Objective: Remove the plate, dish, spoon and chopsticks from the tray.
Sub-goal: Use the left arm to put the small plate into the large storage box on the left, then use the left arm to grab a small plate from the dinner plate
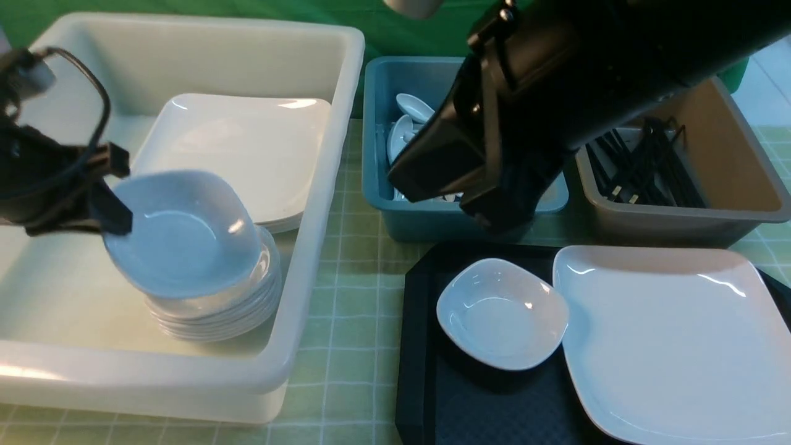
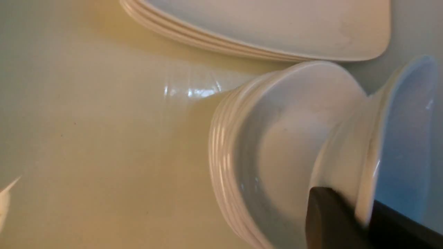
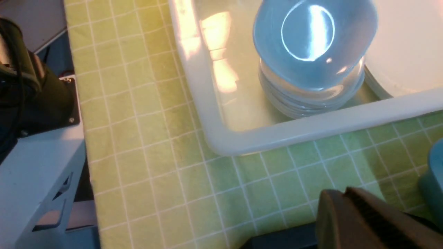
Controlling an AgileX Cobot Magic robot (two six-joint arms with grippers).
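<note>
left pincer (image 1: 118,191) clamped on glossy rounded dish (image 1: 185,238) rim | right pincer (image 3: 341,197) together | square plate (image 1: 673,340) on textured tray (image 1: 488,408)

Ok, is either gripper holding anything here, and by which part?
The left gripper pinches a dish by its rim, tilted over the stack in the white bin. The right gripper is shut on nothing.

We see both arms matte black. Left gripper (image 1: 117,191): two flat black fingers (image 2: 328,221), thin black cable (image 1: 102,105) looping just above it, pale grey plug (image 1: 34,77) at the cable's far end. Right gripper (image 1: 440,199): bulky glossy black housing (image 1: 587,68) behind it with hard angular edges, slab-like fingers, ribbed dark pad (image 3: 377,219) on one finger's inner face.
</note>
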